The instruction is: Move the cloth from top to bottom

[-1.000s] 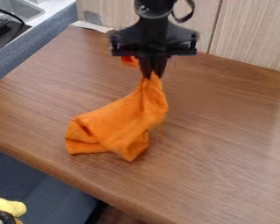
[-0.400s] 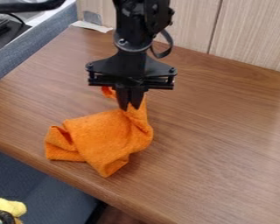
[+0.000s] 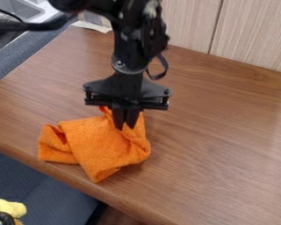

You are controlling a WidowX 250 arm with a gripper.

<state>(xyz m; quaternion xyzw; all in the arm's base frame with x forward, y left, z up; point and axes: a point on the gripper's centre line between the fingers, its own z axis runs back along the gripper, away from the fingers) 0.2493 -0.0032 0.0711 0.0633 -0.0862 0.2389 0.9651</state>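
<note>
Two changes noted against the earlier frames. (1) The gripper (image 3: 126,127) is lower in view and a little further left, closer to the near edge of the wooden table (image 3: 219,132). (2) The orange cloth (image 3: 102,147) has travelled with it; its upper part, drawn up into a tall peak a second ago, is now lower but still held up off the tabletop.

Gripper state: closed on the cloth, pinching its upper folds between the fingertips. Cloth position: left of centre, crumpled, lowest corner just beside the near edge, apart from it.

Interpretation: the shift runs from top to bottom, as the task asks. I judge the carry nearly done; next step is probably to let go and lift straight up. Risk: further travel the same way could push a corner over the edge. A fold may also cling to the fingers on release.

Hard to make out: the exact pinch point, since the fingers cover part of it; how many layers are caught; how the underside is folded. The black arm (image 3: 128,55) is cut off by the top of the view. A yellow object (image 3: 8,206) at the lower left corner is also cropped; identity uncertain.
</note>
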